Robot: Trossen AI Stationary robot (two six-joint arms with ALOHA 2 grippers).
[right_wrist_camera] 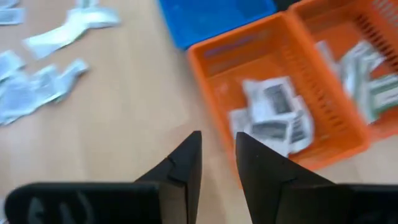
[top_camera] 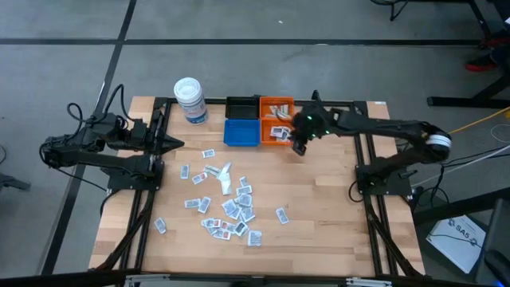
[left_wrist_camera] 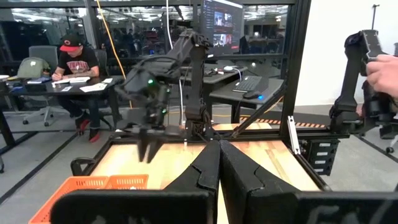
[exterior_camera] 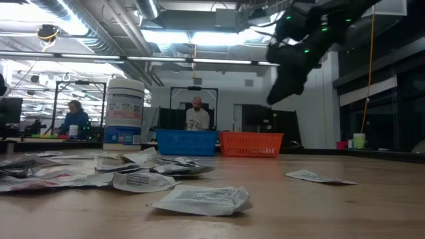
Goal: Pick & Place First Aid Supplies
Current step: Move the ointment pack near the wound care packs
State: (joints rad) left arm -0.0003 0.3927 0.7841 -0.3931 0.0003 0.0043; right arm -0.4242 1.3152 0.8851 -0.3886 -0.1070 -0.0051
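Blurred sachets fill the orange bin beyond the right gripper, jaws parted, empty.

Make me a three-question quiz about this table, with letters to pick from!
1. Where is the right gripper?
A. over the sachet pile
B. by the orange bins
C. beside the white tub

2. What colour is the bin in front of the black bin?
A. blue
B. green
C. yellow

3. How are the left gripper's jaws?
A. wide open
B. holding a sachet
C. shut, empty

Answers:
1 B, the high view shows it at the near orange bin's edge.
2 A, it is plainly blue.
3 C, the left wrist view shows the fingers pressed together with nothing between.
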